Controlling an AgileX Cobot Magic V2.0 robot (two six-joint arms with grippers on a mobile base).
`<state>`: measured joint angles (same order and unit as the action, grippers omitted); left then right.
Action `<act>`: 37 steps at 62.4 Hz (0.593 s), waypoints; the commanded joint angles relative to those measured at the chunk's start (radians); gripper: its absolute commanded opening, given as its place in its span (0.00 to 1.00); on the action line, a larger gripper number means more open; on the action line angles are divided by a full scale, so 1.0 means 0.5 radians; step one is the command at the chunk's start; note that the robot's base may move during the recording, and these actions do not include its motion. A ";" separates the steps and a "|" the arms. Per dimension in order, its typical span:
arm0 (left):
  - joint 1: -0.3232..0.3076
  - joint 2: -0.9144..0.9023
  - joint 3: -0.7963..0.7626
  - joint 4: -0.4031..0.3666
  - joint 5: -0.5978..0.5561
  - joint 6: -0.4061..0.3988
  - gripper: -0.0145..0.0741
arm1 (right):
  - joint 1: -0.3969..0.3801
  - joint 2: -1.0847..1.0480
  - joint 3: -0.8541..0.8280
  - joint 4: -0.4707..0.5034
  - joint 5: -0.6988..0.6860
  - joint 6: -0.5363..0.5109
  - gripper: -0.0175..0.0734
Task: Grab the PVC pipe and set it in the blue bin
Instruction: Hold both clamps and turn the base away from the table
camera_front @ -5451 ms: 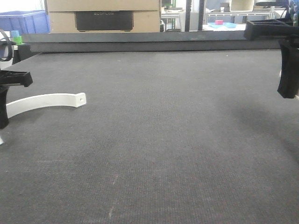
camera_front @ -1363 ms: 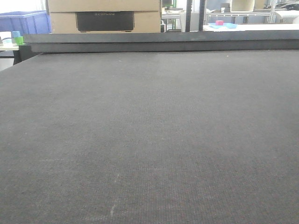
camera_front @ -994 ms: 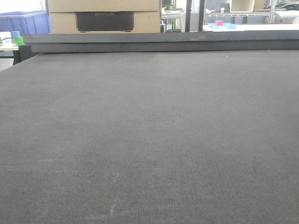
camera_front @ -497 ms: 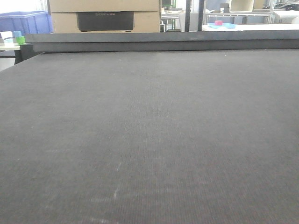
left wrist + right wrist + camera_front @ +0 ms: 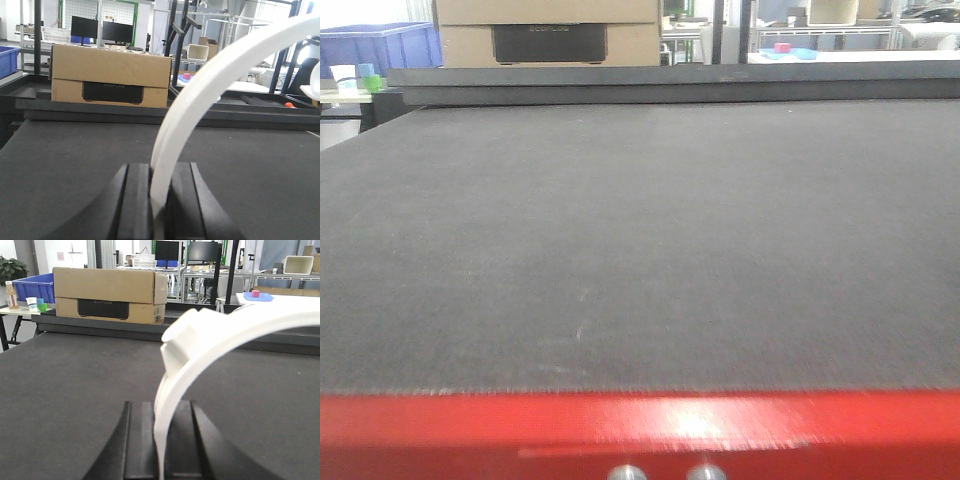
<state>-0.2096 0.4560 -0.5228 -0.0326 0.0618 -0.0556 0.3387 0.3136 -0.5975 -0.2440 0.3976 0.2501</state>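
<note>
Neither gripper shows in the front view, only the dark table (image 5: 640,220). In the left wrist view my left gripper (image 5: 159,171) is shut on the end of a white curved PVC pipe (image 5: 192,100) that arcs up and to the right. In the right wrist view my right gripper (image 5: 162,412) is shut on a second white curved PVC pipe (image 5: 215,327), which also arcs up to the right. Both pieces are held above the table. A blue bin (image 5: 382,45) stands beyond the table's far left corner; it appears as the blue bin (image 5: 35,286) in the right wrist view too.
A cardboard box (image 5: 548,30) sits behind the table's raised far edge. A red edge (image 5: 640,432) runs along the bottom of the front view. A small side table holding cups (image 5: 360,78) stands beside the bin, with shelves and monitors beyond.
The front view has pulled back: the table looks farther off and a red edge has come into view at the bottom. Both arms and the white pipe seen 5.5 s ago have left that view.
</note>
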 commanded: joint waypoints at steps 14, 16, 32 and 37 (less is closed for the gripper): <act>-0.012 -0.008 -0.004 0.000 -0.065 -0.014 0.04 | -0.002 -0.006 -0.001 -0.024 -0.047 -0.012 0.01; -0.008 -0.008 -0.004 0.000 -0.065 -0.014 0.04 | -0.002 -0.006 -0.001 -0.024 -0.047 -0.012 0.01; 0.130 -0.008 -0.004 0.000 -0.069 -0.014 0.04 | -0.002 -0.006 -0.001 -0.024 -0.047 -0.012 0.01; 0.166 -0.008 -0.004 0.000 -0.069 -0.014 0.04 | -0.002 -0.006 -0.001 -0.024 -0.047 -0.012 0.01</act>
<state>-0.1433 0.4541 -0.5228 -0.0326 0.0618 -0.0556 0.3387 0.3136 -0.5975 -0.2440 0.3976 0.2501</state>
